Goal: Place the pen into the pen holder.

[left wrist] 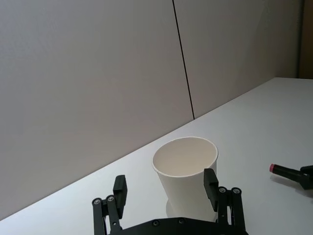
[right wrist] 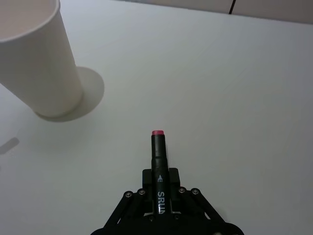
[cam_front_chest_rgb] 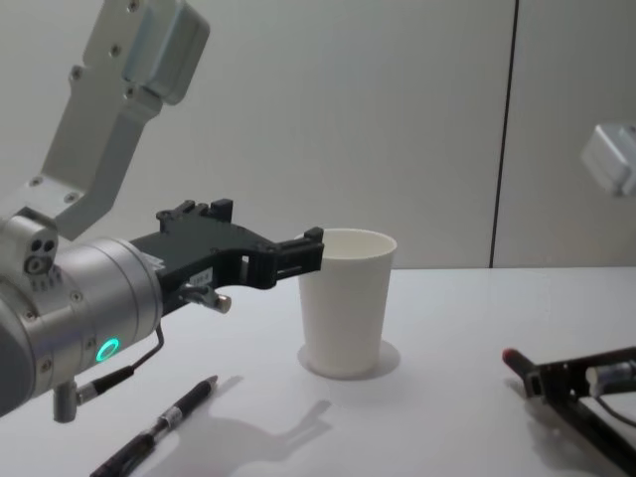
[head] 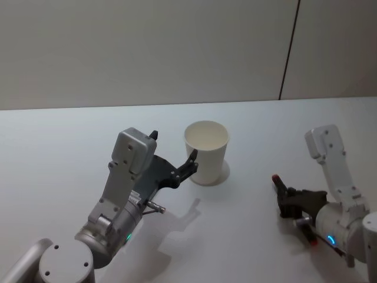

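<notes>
One loose pen [cam_front_chest_rgb: 159,429] lies near pen holder [cam_front_chest_rgb: 344,303], apparently under left arm [cam_front_chest_rgb: 89,298]

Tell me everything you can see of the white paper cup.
The pen holder is a plain white paper cup, tapered toward its base, with a rolled rim. It stands upright on the white table, mouth up, and what shows of its inside looks empty. The left claw hangs open at its rim; contact cannot be told.
</notes>
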### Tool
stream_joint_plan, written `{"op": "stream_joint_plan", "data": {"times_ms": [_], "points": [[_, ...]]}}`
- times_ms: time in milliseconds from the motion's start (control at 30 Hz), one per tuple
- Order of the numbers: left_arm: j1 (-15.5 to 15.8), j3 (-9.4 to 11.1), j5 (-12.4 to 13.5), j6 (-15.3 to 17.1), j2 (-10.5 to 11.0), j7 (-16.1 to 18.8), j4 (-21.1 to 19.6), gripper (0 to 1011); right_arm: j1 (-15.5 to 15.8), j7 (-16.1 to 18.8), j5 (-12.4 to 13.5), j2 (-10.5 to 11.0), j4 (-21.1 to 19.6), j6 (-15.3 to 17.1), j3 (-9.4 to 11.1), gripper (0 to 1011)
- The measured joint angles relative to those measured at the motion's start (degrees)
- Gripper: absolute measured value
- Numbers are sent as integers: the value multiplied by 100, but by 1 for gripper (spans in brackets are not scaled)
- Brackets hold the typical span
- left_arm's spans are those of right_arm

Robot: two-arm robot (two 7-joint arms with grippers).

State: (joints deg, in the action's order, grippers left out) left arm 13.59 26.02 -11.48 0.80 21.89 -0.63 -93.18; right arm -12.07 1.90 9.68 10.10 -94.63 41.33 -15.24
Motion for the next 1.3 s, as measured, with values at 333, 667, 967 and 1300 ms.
{"op": "stream_joint_plan", "data": {"times_ms": [333, 667, 967, 1300], "points": [[0, 0, 0, 0, 0, 0, 0, 1000, 125, 60, -203, 73, -202, -539, -13, 184], [0, 0, 0, 0, 0, 0, 0, 1000, 274, 182, -444, 187, -411, -1384, -22, 184], [0, 0, 0, 0, 0, 0, 0, 1000, 369, 369, -615, 304, -523, -2227, -6, 184], [0, 0, 0, 0, 0, 0, 0, 1000, 389, 710, -706, 426, -542, -3235, 37, 184]]}}
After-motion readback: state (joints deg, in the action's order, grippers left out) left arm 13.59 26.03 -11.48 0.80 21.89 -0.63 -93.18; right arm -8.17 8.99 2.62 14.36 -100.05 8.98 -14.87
